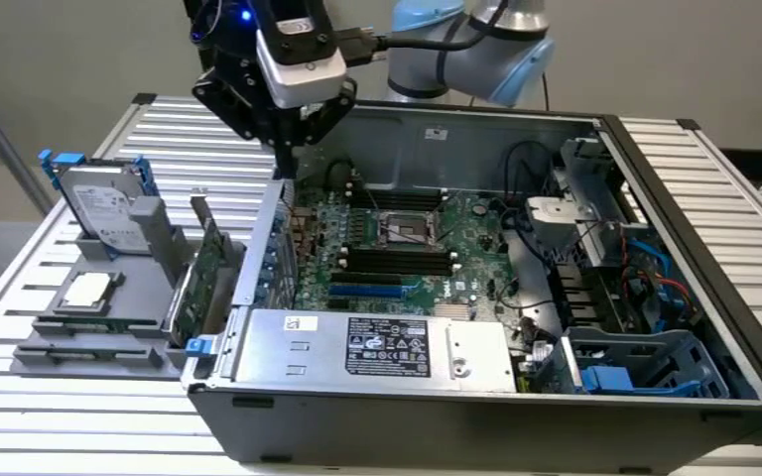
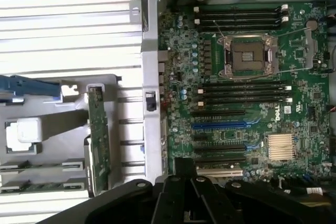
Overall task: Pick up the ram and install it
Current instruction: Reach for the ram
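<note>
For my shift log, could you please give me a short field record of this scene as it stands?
Pincer: above the computer case's wall on the exterior view's left, apart from the ram
Ram: upright in the gray holder, outside the case
Memory slots: black, empty, beside the processor socket
Also in holder: hard drive, processor chip, expansion card
Task state: ram not yet picked up

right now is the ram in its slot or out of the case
Out. The ram sits upright in the grey holder beside the case, and the black slots on the motherboard stand bare.
</note>
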Available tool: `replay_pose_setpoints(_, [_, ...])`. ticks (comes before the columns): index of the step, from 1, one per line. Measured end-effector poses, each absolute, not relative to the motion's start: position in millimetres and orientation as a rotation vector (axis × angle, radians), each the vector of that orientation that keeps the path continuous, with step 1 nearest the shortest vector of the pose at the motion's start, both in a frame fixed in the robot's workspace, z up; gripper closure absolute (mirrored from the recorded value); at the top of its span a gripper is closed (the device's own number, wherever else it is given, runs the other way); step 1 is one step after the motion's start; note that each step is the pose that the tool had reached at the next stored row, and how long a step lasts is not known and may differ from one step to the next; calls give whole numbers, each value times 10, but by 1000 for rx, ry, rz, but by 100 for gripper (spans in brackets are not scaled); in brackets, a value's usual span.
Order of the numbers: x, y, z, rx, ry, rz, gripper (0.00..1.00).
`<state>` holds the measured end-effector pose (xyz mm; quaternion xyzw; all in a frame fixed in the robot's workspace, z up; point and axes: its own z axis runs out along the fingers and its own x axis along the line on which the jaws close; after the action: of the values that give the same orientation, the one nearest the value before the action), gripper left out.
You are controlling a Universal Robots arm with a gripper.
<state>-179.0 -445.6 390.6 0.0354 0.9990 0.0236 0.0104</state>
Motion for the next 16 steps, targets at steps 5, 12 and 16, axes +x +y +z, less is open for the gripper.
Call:
replay_pose_setpoints(5, [-2017, -4500, 3890, 110, 3118, 71, 100])
replay_pose_setpoints(12, [-2332, -4554, 3862, 110, 3118, 67, 100])
replay_pose_setpoints(16, [-2509, -4584, 3845, 110, 3118, 63, 100])
